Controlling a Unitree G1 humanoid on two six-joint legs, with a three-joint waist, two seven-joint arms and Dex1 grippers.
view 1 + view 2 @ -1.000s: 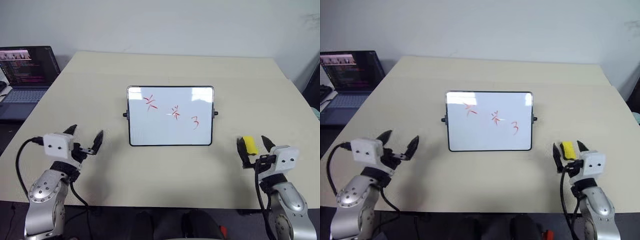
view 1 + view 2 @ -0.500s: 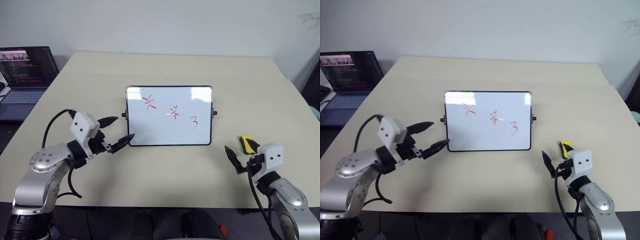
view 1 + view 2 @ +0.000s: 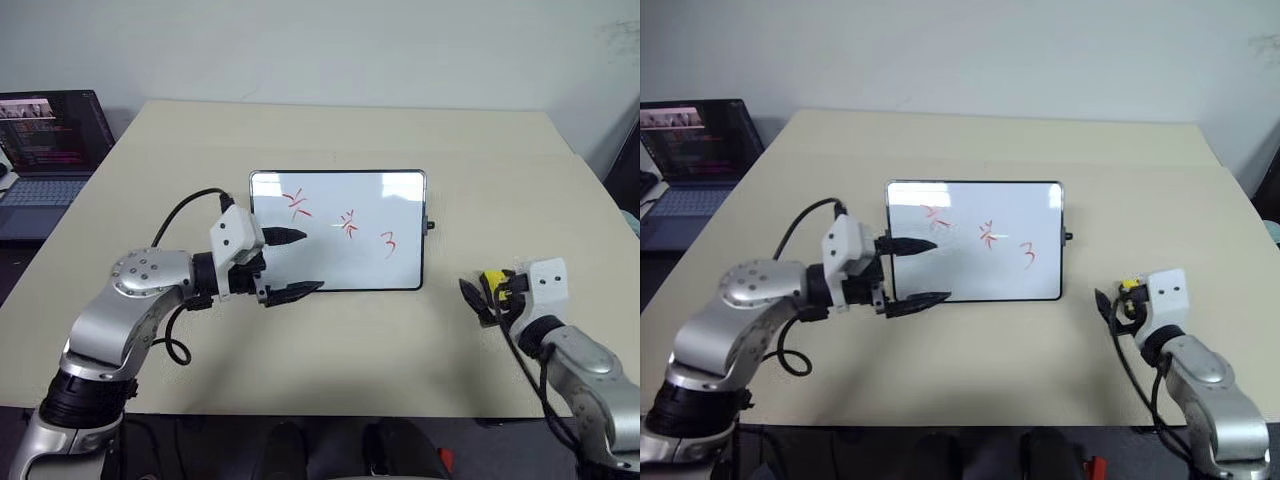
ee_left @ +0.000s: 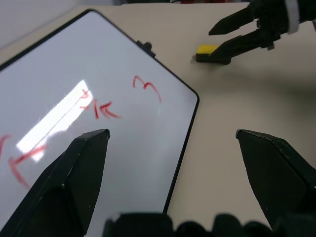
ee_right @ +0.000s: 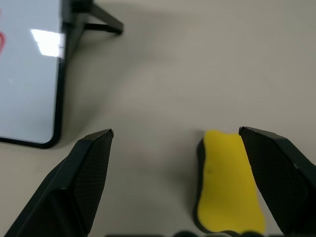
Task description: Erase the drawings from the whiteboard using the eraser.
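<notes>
Hovering at the left edge of the whiteboard (image 3: 337,230), left gripper (image 3: 292,263), jaws spread, gripping nothing. Showing red drawings (image 3: 344,224) on glossy white. Lying right of the whiteboard on the bench (image 3: 330,350), yellow eraser (image 3: 492,280), right gripper (image 5: 175,163) straddling it, jaws released. Looking light, soft; jaws facing its long sides.
</notes>
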